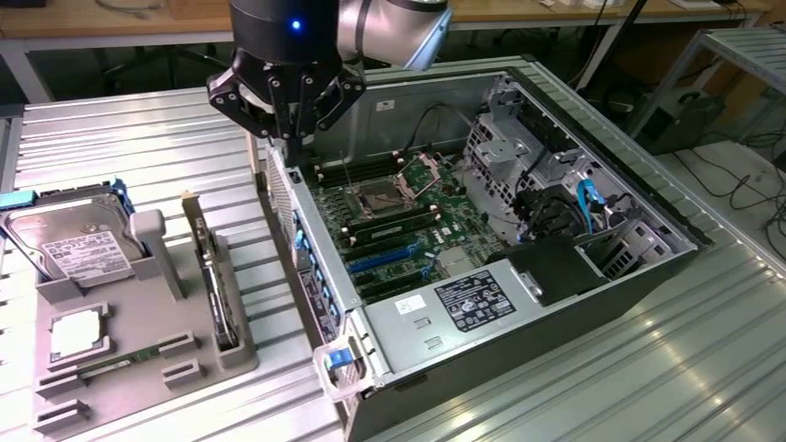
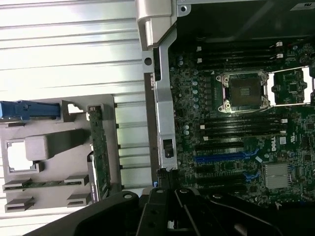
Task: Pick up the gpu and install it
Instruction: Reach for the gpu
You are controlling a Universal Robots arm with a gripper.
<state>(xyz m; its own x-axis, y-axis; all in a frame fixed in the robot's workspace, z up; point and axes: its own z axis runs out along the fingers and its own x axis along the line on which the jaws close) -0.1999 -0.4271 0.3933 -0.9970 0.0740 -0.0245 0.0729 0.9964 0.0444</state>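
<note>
The gpu (image 1: 212,267) is a thin dark card standing on edge in a slot of the grey holder (image 1: 184,322), at the exterior view's left of the open computer case (image 1: 639,221). Seen from the wrist, the gpu (image 2: 98,147) shows as a narrow strip beside the case wall. My gripper (image 1: 291,133) hangs above the far end of the case's left wall, higher than the gpu and off toward the case. Its fingers are shut with nothing between them. Inside the case lies the motherboard (image 1: 406,216) with blue card slots (image 1: 381,262), and the same slots (image 2: 224,158) appear in the wrist view.
The holder also carries a silver hard drive (image 1: 74,249), a square processor (image 1: 76,333) and a green memory stick (image 1: 123,354). A power supply (image 1: 467,304) and drive cages (image 1: 516,147) fill parts of the case. The ribbed metal table (image 1: 135,147) extends around everything.
</note>
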